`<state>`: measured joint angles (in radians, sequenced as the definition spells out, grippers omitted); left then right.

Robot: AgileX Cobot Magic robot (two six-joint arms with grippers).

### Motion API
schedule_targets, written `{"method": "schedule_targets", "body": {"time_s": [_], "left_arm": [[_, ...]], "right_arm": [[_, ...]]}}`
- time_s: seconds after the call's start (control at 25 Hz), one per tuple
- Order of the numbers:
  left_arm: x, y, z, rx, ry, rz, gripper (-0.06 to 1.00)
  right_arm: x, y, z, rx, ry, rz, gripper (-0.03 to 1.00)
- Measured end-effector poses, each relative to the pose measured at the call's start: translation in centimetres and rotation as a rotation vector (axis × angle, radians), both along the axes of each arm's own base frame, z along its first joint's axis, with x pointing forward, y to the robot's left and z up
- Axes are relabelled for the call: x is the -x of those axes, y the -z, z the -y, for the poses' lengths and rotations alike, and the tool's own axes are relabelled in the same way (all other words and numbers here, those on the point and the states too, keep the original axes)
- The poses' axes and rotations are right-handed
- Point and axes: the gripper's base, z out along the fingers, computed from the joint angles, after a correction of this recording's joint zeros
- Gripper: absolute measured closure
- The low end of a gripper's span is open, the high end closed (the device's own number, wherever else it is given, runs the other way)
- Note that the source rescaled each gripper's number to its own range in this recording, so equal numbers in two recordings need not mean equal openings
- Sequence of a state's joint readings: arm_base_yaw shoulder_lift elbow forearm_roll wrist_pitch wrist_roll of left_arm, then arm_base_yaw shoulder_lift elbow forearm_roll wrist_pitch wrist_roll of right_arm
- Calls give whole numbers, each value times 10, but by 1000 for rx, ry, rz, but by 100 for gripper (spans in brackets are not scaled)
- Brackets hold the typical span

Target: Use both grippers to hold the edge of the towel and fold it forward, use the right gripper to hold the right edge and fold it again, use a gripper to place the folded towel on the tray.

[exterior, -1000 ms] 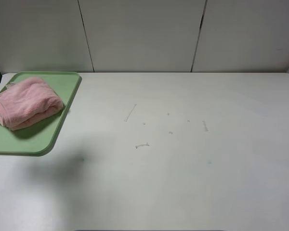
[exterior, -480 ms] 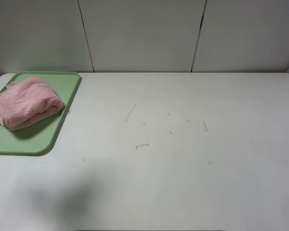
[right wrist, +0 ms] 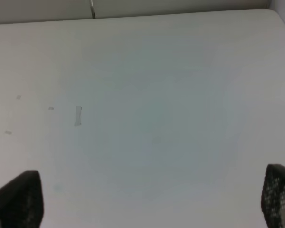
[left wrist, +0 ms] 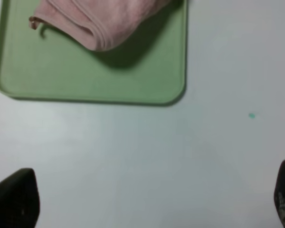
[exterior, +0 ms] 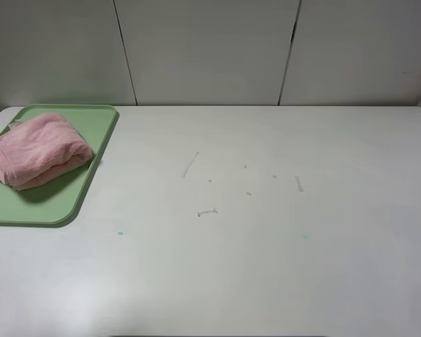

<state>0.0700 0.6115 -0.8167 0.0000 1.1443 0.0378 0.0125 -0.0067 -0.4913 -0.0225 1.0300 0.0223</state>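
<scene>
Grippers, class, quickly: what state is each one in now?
Left gripper: open, holding nothing.
Right gripper: open, holding nothing.

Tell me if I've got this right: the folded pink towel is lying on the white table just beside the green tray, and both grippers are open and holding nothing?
Not quite. The towel lies on the green tray, not beside it on the table; the exterior high view shows this. The rest holds: the left gripper and right gripper are open and hold nothing.

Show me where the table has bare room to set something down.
Nearly all of the table is free: everything right of the tray to the far edge, and the strip in front of it. Only the far left corner is crowded, the towel filling most of the tray.
</scene>
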Motion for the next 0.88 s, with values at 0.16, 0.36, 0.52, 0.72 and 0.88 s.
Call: {"method": "schedule_targets", "body": {"time_s": [0.16,0.36,0.52,0.72,0.88], "left_arm": [[33,-1,2,-10,7,76,-5],[65,-4,8,1,32,225,-5],[82,-3,12,1,83,305,-5],[95,14,15,-3,108,339,-5],[100,45,14,1,140,344,-5]], "right_arm": [[0,0,0,0,0,0,-3],[0,0,0,0,0,0,-3],[0,0,0,0,0,0,-3],[0,0,0,0,0,0,-3],[0,0,0,0,0,0,-3]]}}
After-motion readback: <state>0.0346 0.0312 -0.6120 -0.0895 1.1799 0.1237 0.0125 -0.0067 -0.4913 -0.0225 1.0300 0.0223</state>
